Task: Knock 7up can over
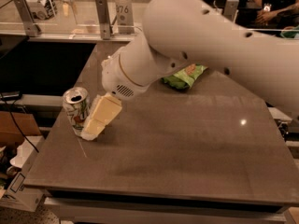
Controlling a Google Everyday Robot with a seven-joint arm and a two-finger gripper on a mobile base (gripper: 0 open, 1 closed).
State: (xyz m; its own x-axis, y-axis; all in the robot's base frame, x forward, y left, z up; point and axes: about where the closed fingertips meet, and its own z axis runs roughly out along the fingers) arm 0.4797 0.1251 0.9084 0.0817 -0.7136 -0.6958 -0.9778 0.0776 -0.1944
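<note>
Camera view. The 7up can [76, 110] stands upright near the left edge of the tabletop [187, 143], its long axis vertical and its pull-tab top facing up. The gripper [96, 125] hangs tilted just beside the can on the side toward the tabletop's middle, its tip low against the can's lower half. We cannot tell whether the two are touching or a sliver apart. We read the cream fingers [105, 112] as wide open with nothing between them. From the gripper the can lies directly to the left, so we judge that a sideways push that way, across the upright axis, would tip it toward the edge. A green chip bag [184, 76] lies well apart, behind the arm.
</note>
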